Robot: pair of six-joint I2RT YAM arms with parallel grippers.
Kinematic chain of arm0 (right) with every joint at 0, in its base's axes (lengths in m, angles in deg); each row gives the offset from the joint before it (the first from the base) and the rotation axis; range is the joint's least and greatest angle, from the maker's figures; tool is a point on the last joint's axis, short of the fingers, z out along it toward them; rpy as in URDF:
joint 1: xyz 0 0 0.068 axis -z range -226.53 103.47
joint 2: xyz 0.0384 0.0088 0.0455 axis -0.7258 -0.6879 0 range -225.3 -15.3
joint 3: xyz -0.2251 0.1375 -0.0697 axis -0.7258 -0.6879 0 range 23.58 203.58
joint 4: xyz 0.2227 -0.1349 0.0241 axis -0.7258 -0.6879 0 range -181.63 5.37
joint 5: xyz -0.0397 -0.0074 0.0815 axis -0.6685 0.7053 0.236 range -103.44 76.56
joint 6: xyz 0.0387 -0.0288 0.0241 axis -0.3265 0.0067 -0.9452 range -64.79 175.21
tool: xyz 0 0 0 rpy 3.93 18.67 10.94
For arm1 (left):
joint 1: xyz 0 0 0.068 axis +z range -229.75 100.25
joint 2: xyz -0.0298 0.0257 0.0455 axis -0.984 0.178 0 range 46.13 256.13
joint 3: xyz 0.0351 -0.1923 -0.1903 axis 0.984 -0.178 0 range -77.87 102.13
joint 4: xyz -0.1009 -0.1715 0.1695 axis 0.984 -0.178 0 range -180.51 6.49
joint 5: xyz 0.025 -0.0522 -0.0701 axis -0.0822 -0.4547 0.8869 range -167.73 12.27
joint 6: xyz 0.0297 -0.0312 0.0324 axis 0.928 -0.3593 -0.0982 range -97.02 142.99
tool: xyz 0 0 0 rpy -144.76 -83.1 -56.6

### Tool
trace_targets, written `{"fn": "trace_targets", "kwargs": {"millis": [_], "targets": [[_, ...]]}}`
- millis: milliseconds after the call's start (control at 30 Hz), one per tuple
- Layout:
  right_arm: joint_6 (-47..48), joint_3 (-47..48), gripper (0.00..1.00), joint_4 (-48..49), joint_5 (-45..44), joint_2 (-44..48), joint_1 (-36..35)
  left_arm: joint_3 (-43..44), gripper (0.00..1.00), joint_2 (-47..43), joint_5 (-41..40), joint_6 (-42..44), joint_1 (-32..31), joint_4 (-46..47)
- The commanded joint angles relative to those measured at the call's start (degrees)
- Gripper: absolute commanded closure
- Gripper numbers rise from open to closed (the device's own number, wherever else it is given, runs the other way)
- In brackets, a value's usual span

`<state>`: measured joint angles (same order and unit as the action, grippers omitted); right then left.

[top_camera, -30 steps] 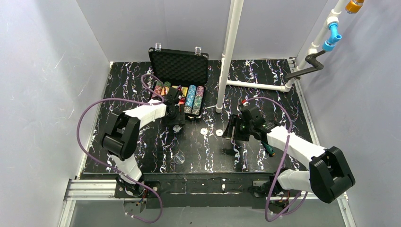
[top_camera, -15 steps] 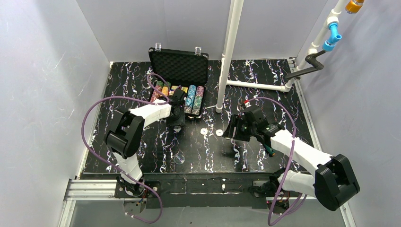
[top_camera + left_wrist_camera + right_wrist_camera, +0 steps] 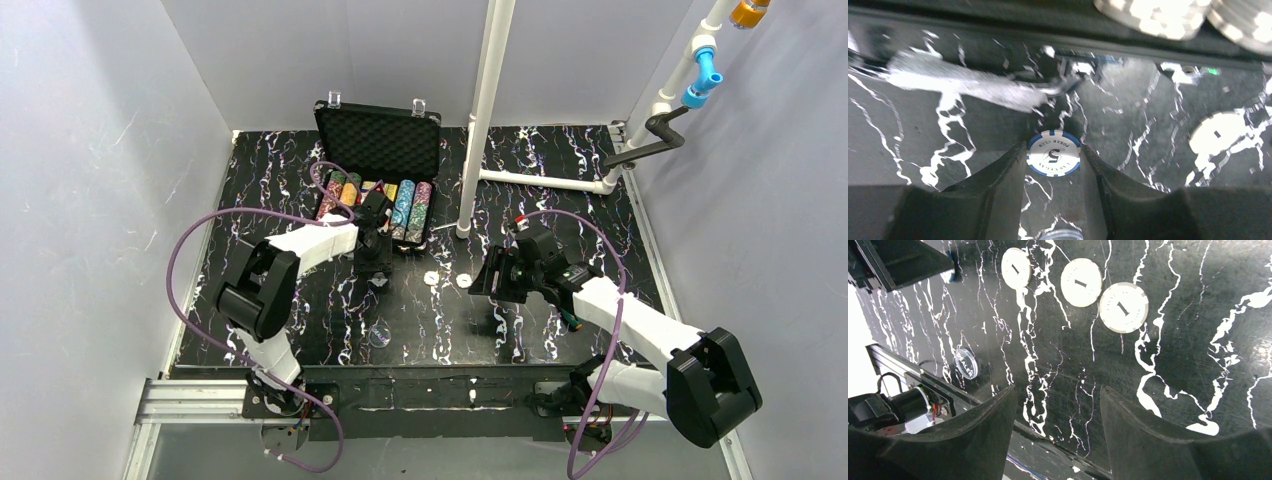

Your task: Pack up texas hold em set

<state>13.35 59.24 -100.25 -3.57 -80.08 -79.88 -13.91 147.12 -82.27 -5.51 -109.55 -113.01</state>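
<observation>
Left wrist view: my left hand (image 3: 1053, 148) is down on the black, white-veined counter (image 3: 923, 130), and its two fingers (image 3: 998, 185) are pressed against opposite edges of a blue-and-white chip (image 3: 1053, 153) marked with a 5. The chip lies flat on the counter, so I am gripping it by its rim. A pale, blurred chip (image 3: 1220, 135) lies off to one side, well clear of my fingers.

From the top camera, that hand sits just in front of the case (image 3: 380, 140). The case stands open at the back of the counter with its foam lid upright, and the rows of chips (image 3: 385, 205) are packed side by side in its base.

My right hand (image 3: 1058, 395) hangs over the counter with its fingers spread apart and nothing between them. Ahead of it three white chips (image 3: 1081, 282) lie flat in a loose line, and the two nearest me almost touch. A clear disc (image 3: 966, 364) lies apart from them, closer to the near edge of the counter
</observation>
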Motion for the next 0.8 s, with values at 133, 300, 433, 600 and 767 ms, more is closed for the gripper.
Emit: {"fn": "trace_targets", "kwargs": {"millis": [133,300,433,600,767], "targets": [[-1.9,0.5,0.30,5.1,5.1,-2.0,0.3,-2.8,0.81,-9.1,13.7,-1.5,-0.3,-1.1],[-6.3,0.5,0.29,10.0,11.7,-4.5,0.3,-6.3,0.83,-13.0,28.5,-3.1,-0.3,6.6],[-12.6,-0.1,0.28,18.0,19.6,-6.9,0.3,-10.9,0.83,-15.3,41.6,-8.4,-0.7,17.5],[-9.7,0.9,0.26,20.3,21.4,-6.9,0.3,-14.3,0.85,-14.7,48.2,-20.2,-0.7,26.7],[-8.0,1.8,0.26,19.4,19.7,-5.0,-1.3,-18.4,0.89,-16.8,42.6,-31.0,-0.7,28.0]]}}
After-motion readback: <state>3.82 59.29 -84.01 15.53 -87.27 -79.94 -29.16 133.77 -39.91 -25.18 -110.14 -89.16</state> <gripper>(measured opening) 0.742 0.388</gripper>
